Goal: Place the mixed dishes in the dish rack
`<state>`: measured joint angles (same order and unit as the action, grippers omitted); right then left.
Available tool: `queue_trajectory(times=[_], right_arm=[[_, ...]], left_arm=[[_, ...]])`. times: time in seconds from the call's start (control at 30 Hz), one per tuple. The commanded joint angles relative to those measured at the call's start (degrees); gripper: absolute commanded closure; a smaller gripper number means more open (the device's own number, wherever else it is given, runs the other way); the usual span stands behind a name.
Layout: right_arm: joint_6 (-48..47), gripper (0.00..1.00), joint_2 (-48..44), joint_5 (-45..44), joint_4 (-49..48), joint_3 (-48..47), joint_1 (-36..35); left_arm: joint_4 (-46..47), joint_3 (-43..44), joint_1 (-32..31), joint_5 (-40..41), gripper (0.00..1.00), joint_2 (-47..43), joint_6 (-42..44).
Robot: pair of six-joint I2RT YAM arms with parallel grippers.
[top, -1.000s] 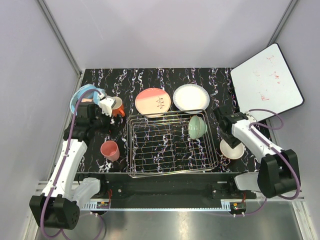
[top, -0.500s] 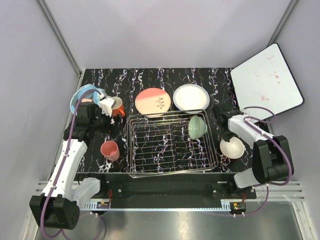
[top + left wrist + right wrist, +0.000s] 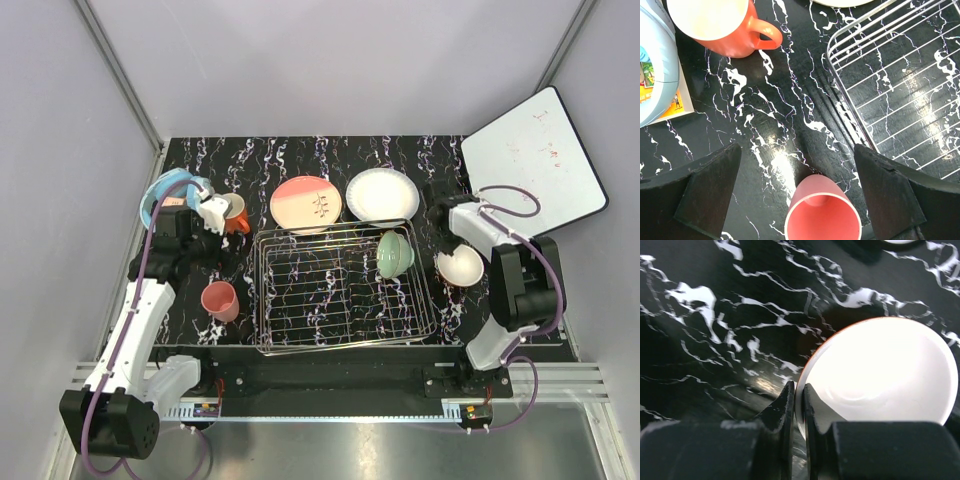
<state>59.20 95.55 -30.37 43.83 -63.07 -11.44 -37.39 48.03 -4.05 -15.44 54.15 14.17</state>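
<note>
The dish rack [image 3: 262,300] fills the table's middle, and a pale green bowl [image 3: 394,253] stands in its right end. Behind it lie a salmon-pink plate [image 3: 305,203] and a white plate [image 3: 382,194]. My right gripper [image 3: 799,390] is shut on the rim of the white-and-orange bowl [image 3: 885,375] [image 3: 462,265], right of the rack. My left gripper [image 3: 796,149] hangs open over the table. The pink cup [image 3: 822,212] stands upright below, between its fingers and untouched. The orange-red mug [image 3: 725,25] stands farther back.
A light blue round tub [image 3: 165,192] sits on a printed leaflet [image 3: 675,102] at the far left. A white board with red scribbles [image 3: 530,165] leans off the table's right rear corner. The rack's left rim [image 3: 845,100] runs close to my left gripper.
My right gripper has shut on the white-and-orange bowl's rim and the arm has drawn back toward the far side, bringing the bowl with it. The left arm has not moved.
</note>
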Motion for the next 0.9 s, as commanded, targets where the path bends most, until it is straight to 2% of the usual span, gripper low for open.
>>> queue_trajectory(times=[0.0, 0.03, 0.13, 0.27, 0.3, 0.4, 0.57, 0.67, 0.87], right_arm=[[-1.1, 0.86, 3.3, 0.7, -2.7, -4.5, 0.5], [-1.2, 0.86, 3.9, 0.9, -3.2, -5.3, 0.5], [-2.2, 0.78, 5.9, 2.2, -4.5, -6.9, 0.4], [-5.1, 0.5, 8.3, 3.2, -4.9, -10.0, 0.5], [-5.9, 0.36, 8.7, 3.2, -4.8, -10.8, 0.5], [-7.9, 0.26, 7.2, 2.5, -4.4, -13.0, 0.5], [-11.6, 0.22, -0.3, 0.5, -3.3, -14.7, 0.5], [-10.9, 0.22, -6.0, -1.5, 0.5, -14.4, 0.5], [-5.7, 0.23, -17.2, -2.2, 8.1, -4.4, 0.6]], left_arm=[[2.9, -0.6, -0.3, 1.1, 0.01, -0.4, 0.5], [3.0, -0.6, -0.3, 1.2, 0.01, -0.2, 0.5], [3.2, -0.7, -0.3, 1.0, 0.01, 0.0, 0.3], [3.5, -0.8, -0.3, 1.4, 0.01, 0.1, -0.4], [3.7, -0.8, -0.3, 1.3, 0.01, 0.2, -0.5], [3.5, -0.8, -0.3, 1.2, 0.01, 0.2, -0.4], [3.5, -0.7, -0.3, 0.9, 0.01, 0.3, -0.6], [3.5, -0.5, -0.3, 0.7, 0.01, 0.3, -1.0], [3.6, -0.4, -0.3, 0.5, 0.01, 0.3, -0.7]])
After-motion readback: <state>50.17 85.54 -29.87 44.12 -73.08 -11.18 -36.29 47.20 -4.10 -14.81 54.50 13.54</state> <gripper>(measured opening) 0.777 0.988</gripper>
